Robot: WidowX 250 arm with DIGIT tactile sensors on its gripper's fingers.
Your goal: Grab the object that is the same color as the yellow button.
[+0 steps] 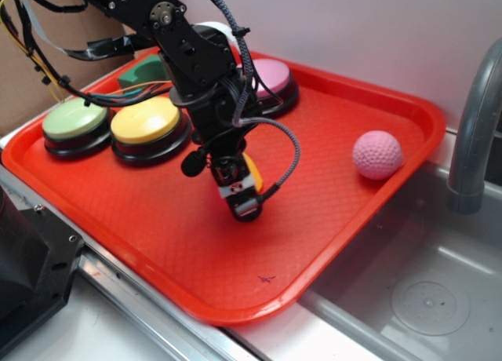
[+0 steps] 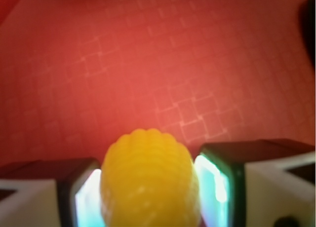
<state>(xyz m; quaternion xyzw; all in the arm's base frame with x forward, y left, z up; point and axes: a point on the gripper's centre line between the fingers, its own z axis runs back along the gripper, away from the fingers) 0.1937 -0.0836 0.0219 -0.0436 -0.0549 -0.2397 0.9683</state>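
Black tool (image 1: pixel 239 190) clenched on small bumpy yellow plastic corn cob (image 2: pixel 149 182), red plastic tray (image 1: pixel 157 220) underneath, yellow-domed round button (image 1: pixel 145 119) at ten o'clock

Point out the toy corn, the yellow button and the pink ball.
toy corn (image 2: pixel 148 180), wrist view, middle of its bumpy yellow body between the fingers.
yellow button (image 1: pixel 144 119), exterior view, centre of its domed top.
pink ball (image 1: pixel 377 154), exterior view, middle of its dimpled surface.

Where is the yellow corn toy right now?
The corn toy sits between the fingers of the gripper, near the middle of the red tray in the exterior view, just right of the yellow button.
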